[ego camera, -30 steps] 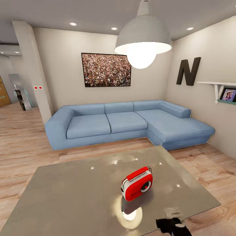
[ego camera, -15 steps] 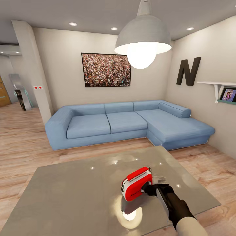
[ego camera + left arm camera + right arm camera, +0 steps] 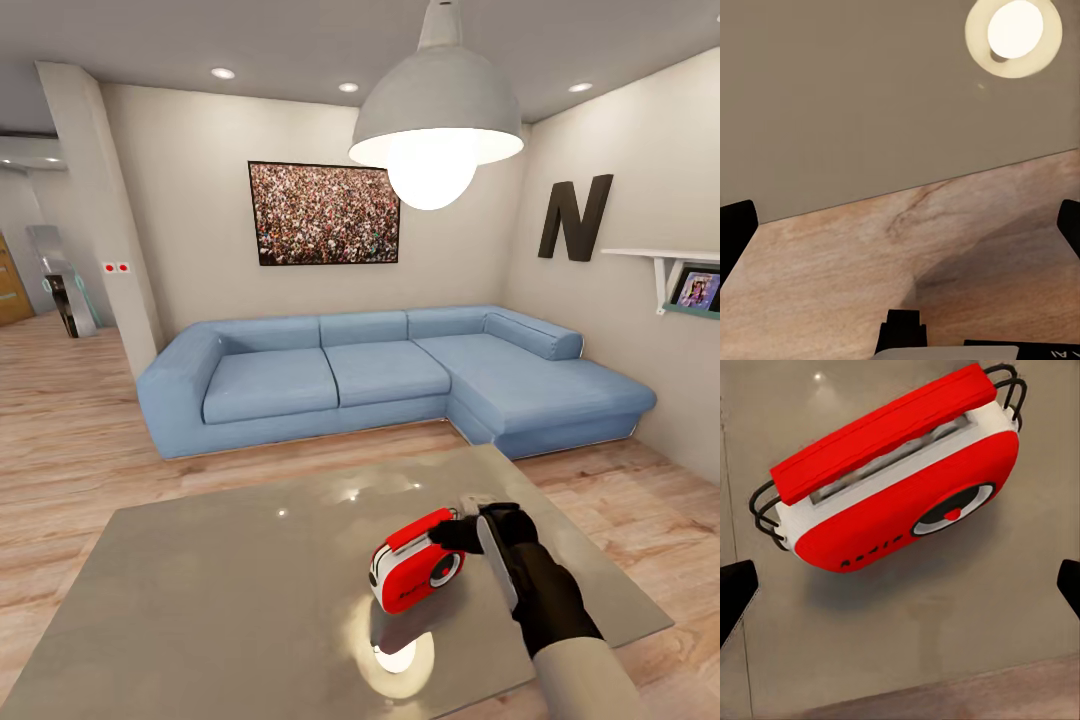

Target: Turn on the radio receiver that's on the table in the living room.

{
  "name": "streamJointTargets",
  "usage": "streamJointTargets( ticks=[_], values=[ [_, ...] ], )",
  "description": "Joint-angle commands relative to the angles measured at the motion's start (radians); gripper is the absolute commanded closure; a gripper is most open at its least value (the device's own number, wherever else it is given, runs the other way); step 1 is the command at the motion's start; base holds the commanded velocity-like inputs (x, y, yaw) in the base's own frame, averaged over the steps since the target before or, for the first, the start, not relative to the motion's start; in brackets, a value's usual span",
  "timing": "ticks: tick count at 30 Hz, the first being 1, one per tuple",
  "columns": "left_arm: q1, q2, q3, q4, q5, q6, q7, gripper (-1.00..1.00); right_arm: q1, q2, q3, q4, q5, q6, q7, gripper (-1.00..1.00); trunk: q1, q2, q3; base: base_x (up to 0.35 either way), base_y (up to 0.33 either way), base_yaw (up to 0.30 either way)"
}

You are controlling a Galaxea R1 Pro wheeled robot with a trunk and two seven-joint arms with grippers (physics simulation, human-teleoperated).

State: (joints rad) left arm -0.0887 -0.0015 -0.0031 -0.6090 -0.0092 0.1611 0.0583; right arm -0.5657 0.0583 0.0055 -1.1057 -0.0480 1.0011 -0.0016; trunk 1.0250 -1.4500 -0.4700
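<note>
The red radio receiver (image 3: 416,560) with white sides stands upright on the glossy grey table (image 3: 220,590), right of its middle, its dial facing me. My right gripper (image 3: 462,522) hovers just beside the radio's upper right corner, near the handle, and the arm reaches in from the lower right. In the right wrist view the radio (image 3: 900,480) lies ahead of the open right gripper (image 3: 900,589), whose dark fingertips (image 3: 735,592) stand wide apart with nothing between them. My left gripper (image 3: 900,232) is open over the table's edge (image 3: 870,97) and the wood floor.
The light-blue L-shaped sofa (image 3: 380,375) stands beyond the table against the beige wall. A grey dome pendant lamp (image 3: 435,115) hangs above the table. The crowd picture (image 3: 322,213), black letter N (image 3: 575,217) and a wall shelf (image 3: 670,262) are behind.
My right arm rose from the table's near edge and reached forward to the radio, then shifted slightly up to its top right corner. The radio has not moved.
</note>
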Motion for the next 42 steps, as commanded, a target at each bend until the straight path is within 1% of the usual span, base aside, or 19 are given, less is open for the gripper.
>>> streamJointTargets(
  ticks=[1, 4, 8, 9, 12, 15, 19, 21, 23, 24, 27, 28, 30, 31, 34, 38, 42],
  values=[
    [0.0, 0.0, 0.0, 0.0, 0.0, 0.0, 0.0, -1.0, -0.002, 0.0, 0.0, -0.001, -0.002, 0.001, 0.0, -1.0, 0.0, 0.0, 0.0, 0.0, 0.0, 0.0],
    [0.0, 0.0, 0.0, 0.0, 0.0, 0.0, 0.0, -1.0, -0.009, 0.004, 0.0, -0.003, -0.007, 0.002, 0.0, -1.0, 0.0, 0.0, 0.0, 0.0, 0.0, 0.0],
    [0.0, 0.0, 0.0, 0.0, 0.0, 0.0, 0.0, -1.0, -0.036, 0.029, 0.0, 0.001, -0.009, 0.003, -0.005, -1.0, 0.0, 0.0, 0.0, 0.0, 0.0, 0.0],
    [0.0, 0.0, 0.0, 0.0, 0.0, 0.0, 0.0, -1.0, -0.051, 0.037, 0.0, 0.005, -0.008, 0.003, -0.006, -1.0, 0.0, 0.0, 0.0, 0.0, 0.0, 0.0],
    [0.0, -0.001, 0.0, 0.0, 0.0, 0.0, 0.0, -1.0, -0.069, 0.045, 0.0, 0.01, -0.008, 0.003, -0.009, -1.0, 0.0, 0.0, 0.0, 0.0, 0.0, 0.0],
    [0.0, -0.001, 0.0, 0.0, 0.0, 0.0, 0.0, -1.0, -0.128, 0.067, 0.001, 0.016, -0.01, 0.002, -0.018, -1.0, 0.0, 0.0, 0.0, 0.0, 0.0, 0.0],
    [0.0, -0.002, 0.0, 0.0, 0.0, 0.0, 0.0, -1.0, -0.183, 0.072, 0.0, 0.02, -0.012, 0.003, -0.021, -1.0, 0.0, 0.0, 0.0, 0.0, 0.0, 0.0],
    [0.0, -0.002, 0.0, 0.0, 0.0, -0.001, 0.0, -1.0, -0.2, 0.072, -0.001, 0.028, -0.011, 0.002, -0.023, -1.0, 0.0, 0.0, 0.0, 0.0, 0.0, 0.0],
    [0.0, -0.003, 0.0, 0.0, 0.0, -0.001, 0.0, -1.0, -0.223, 0.073, -0.003, 0.05, -0.011, -0.001, -0.038, -1.0, 0.0, 0.0, 0.0, 0.0, 0.0, 0.0],
    [0.0, -0.003, 0.0, 0.0, 0.0, -0.003, 0.0, -1.0, -0.237, 0.073, -0.005, 0.072, -0.01, -0.005, -0.063, -1.0, 0.0, 0.0, 0.0, 0.0, 0.0, 0.0],
    [0.0, -0.003, 0.0, 0.0, 0.0, -0.01, 0.001, -1.0, -0.256, 0.073, -0.006, 0.115, -0.01, -0.03, -0.124, -1.0, 0.0, 0.0, 0.0, 0.0, 0.0, 0.0],
    [0.0, -0.002, 0.0, 0.0, 0.0, -0.017, 0.001, -1.0, -0.266, 0.073, -0.006, 0.148, -0.011, -0.069, -0.174, -1.0, 0.0, 0.0, 0.0, 0.0, 0.0, 0.0],
    [0.0, -0.002, 0.0, 0.0, 0.0, -0.021, 0.001, -1.0, -0.275, 0.074, -0.007, 0.182, -0.013, -0.124, -0.223, -1.0, 0.0, 0.0, 0.0, 0.0, 0.0, 0.0],
    [0.0, -0.002, 0.0, 0.0, 0.0, -0.024, 0.001, -1.0, -0.282, 0.074, -0.007, 0.215, -0.013, -0.181, -0.267, -1.0, 0.0, 0.0, 0.0, 0.0, 0.0, 0.0],
    [0.0, -0.003, 0.0, 0.0, 0.0, -0.027, 0.001, -1.0, -0.289, 0.074, -0.007, 0.271, -0.014, -0.255, -0.321, -1.0, 0.0, 0.0, 0.0, 0.0, 0.0, 0.0],
    [0.0, -0.003, 0.0, 0.0, 0.0, -0.028, 0.002, -1.0, -0.294, 0.074, -0.007, 0.303, -0.013, -0.292, -0.35, -1.0, 0.0, 0.0, 0.0, 0.0, 0.0, 0.0],
    [0.0, -0.002, 0.0, 0.0, 0.0, -0.029, 0.002, -1.0, -0.297, 0.074, -0.007, 0.312, -0.01, -0.306, -0.366, -1.0, 0.0, 0.0, 0.0, 0.0, 0.0, 0.0]
  ],
)
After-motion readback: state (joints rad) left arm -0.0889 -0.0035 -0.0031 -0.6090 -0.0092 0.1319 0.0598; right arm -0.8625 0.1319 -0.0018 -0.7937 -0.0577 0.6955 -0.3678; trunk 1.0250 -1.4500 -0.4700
